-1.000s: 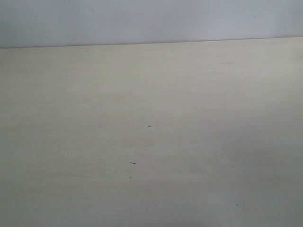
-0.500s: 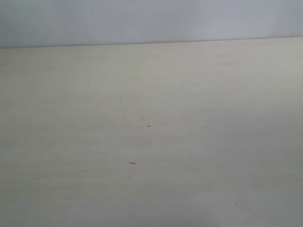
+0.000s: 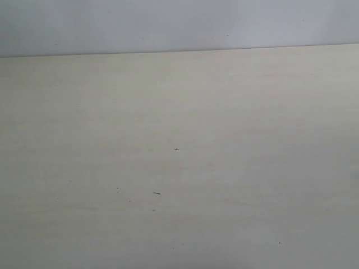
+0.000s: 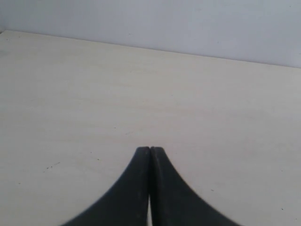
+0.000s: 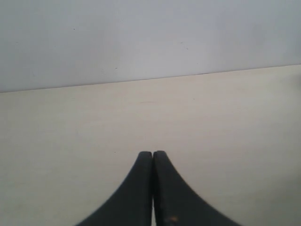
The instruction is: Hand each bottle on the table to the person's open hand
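The pale beige table (image 3: 224, 112) fills the exterior view, with a few tiny dark specks on it. No bottle shows in any view, and no hand either. Neither arm appears in the exterior view. In the left wrist view my left gripper (image 4: 150, 149) hangs over bare tabletop (image 4: 94, 94), its black fingers (image 4: 136, 179) pressed together with nothing between them. My right gripper (image 5: 153, 154) is likewise shut and empty above the table (image 5: 70, 132) in the right wrist view.
A plain grey-white wall (image 3: 168, 25) rises behind the table's far edge (image 3: 179, 51). The same wall (image 5: 141, 37) shows in the right wrist view, and in the left wrist view the wall (image 4: 188, 23) too.
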Controlling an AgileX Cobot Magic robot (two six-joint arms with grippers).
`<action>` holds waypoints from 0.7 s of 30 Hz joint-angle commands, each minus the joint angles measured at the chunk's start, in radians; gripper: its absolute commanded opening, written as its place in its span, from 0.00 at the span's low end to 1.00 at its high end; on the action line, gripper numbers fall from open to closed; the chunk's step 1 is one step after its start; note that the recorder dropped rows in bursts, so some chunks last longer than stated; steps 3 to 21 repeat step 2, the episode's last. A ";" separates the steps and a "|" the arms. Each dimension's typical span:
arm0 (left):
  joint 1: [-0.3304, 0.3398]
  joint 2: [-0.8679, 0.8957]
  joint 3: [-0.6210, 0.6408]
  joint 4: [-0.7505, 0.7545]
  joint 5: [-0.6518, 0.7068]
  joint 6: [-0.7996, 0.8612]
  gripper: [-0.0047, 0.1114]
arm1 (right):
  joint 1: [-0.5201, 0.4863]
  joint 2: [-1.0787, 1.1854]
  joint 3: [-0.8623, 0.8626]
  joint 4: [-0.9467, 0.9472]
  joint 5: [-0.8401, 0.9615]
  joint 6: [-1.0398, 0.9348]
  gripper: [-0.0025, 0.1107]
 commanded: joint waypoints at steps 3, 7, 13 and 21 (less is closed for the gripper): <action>-0.005 -0.006 -0.001 0.006 -0.004 -0.007 0.04 | -0.004 -0.004 0.004 0.001 -0.005 0.002 0.02; -0.005 -0.006 -0.001 0.006 -0.004 -0.007 0.04 | -0.004 -0.004 0.004 0.001 -0.005 0.002 0.02; -0.005 -0.006 -0.001 0.006 -0.004 -0.007 0.04 | -0.004 -0.004 0.004 0.001 -0.005 0.002 0.02; -0.005 -0.006 -0.001 0.006 -0.004 -0.007 0.04 | -0.004 -0.004 0.004 0.001 -0.005 0.002 0.02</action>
